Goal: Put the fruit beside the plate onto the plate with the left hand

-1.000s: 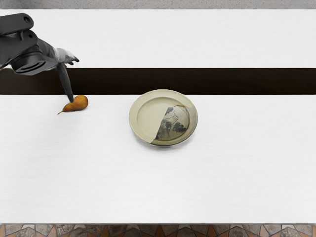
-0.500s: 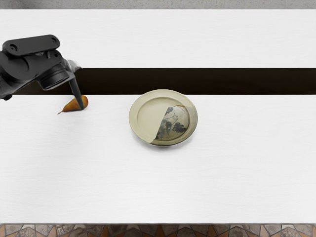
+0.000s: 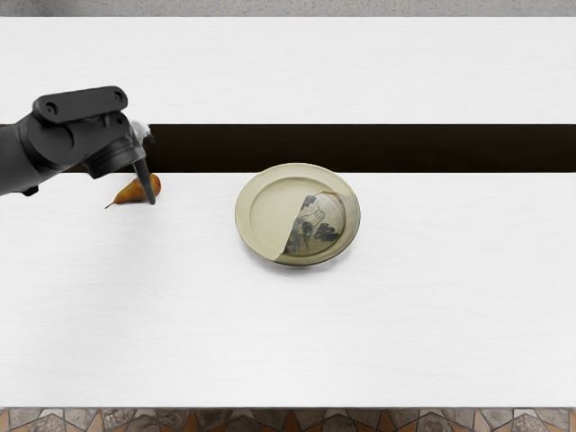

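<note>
Moved: left hand (image 3: 128,155) has swung in from 9 o'clock and now sits right over the pear (image 3: 130,192).
Table (image 3: 288,324): white.
Plate (image 3: 256,211): no fruit on it yet.
Pear: lying at the plate's 9 o'clock, stem toward 8.
Grip: can't tell if it has closed.
Doing it well: I'd say grip the fat end securely before lifting.

Left hand (image 3: 115,148) overlaps pear (image 3: 130,193); pear lies on table (image 3: 288,342), left of plate (image 3: 250,212), not touching. Grip unclear.
</note>
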